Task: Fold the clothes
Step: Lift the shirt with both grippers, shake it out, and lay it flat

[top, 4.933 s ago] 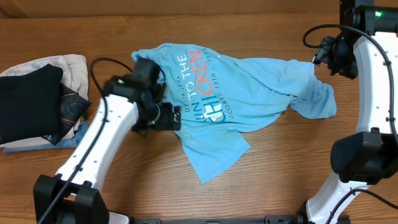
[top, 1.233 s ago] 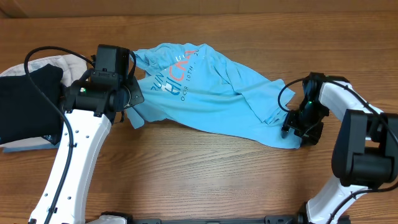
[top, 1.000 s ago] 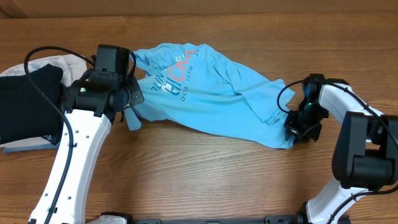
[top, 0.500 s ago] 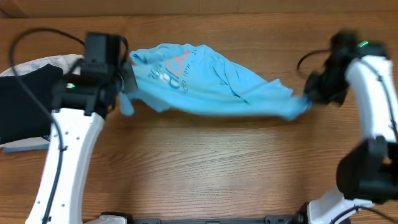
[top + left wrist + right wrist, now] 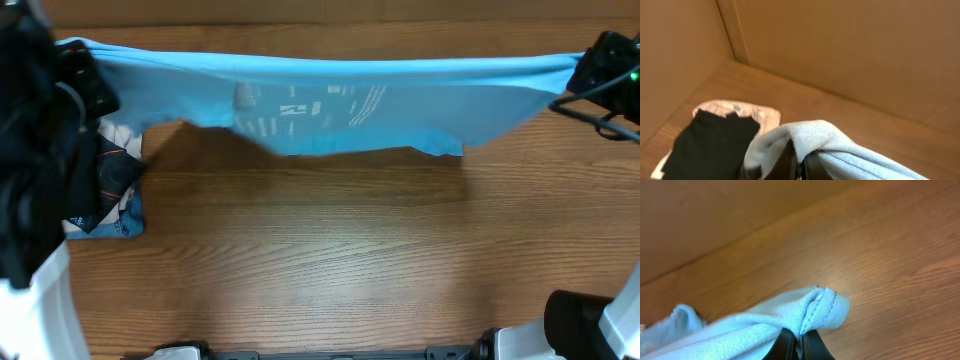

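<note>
The clothes, a light sky-blue T-shirt (image 5: 330,85), hang stretched in a wide band across the back of the table, white print faintly showing through. My left gripper (image 5: 74,60) holds its left end and my right gripper (image 5: 586,72) its right end. In the left wrist view the left gripper (image 5: 799,164) is shut on a bunched fold of the shirt (image 5: 840,147). In the right wrist view the right gripper (image 5: 799,349) is shut on a stitched hem of the shirt (image 5: 765,325). The lower edge hangs above the wooden table (image 5: 330,250).
A pile of folded garments lies at the far left, partly under my left arm: a black one (image 5: 710,147) on a beige one (image 5: 740,107), with a patterned piece (image 5: 115,170) showing. Brown walls (image 5: 840,45) rise behind the table.
Both grippers rose and pulled apart toward the table's sides. The shirt went from lying bunched on the table to hanging taut between them.
</note>
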### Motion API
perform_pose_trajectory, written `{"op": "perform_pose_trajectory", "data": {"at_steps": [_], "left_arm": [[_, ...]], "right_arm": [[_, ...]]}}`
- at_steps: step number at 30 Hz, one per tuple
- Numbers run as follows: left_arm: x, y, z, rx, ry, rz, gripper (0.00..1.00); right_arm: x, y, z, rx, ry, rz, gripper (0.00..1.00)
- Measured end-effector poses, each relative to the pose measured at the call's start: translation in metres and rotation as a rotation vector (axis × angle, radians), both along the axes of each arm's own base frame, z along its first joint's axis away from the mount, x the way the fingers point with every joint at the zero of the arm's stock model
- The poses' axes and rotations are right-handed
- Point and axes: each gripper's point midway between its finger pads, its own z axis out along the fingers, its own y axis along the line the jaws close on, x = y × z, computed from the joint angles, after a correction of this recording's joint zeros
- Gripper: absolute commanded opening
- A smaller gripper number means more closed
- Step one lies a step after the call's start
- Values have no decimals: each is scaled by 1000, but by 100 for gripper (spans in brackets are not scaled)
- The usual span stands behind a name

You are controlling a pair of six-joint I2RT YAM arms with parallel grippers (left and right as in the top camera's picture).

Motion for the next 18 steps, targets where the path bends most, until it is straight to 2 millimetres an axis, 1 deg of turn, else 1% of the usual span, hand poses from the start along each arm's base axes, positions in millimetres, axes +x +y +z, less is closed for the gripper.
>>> {"op": "perform_pose_trajectory", "data": {"at_steps": [2,6,8,10,12,14,16,18], "left_arm": [[-14,-1,16,5,-49,-1,4],[-40,-2,37,9,-122,0,4],[-45,-3,40,11,-136,-1,4],[-44,-3,40,10,-135,-2,4],[-33,-4,34,4,-111,-12,4],[-12,-6,23,-5,-77,-27,4],[18,-8,7,-16,-27,-50,4],[52,-10,-13,-25,22,-76,4]], "right_arm": [[-5,-1,10,-11,-33,-6,4],[-10,-2,31,-33,-117,-15,4],[-9,-3,40,-43,-156,-18,4],[-5,-4,45,-49,-179,-19,4],[2,-6,43,-49,-175,-21,4],[13,-8,34,-48,-150,-23,4],[32,-11,19,-45,-110,-20,4],[56,-14,-1,-40,-66,-15,4]]}}
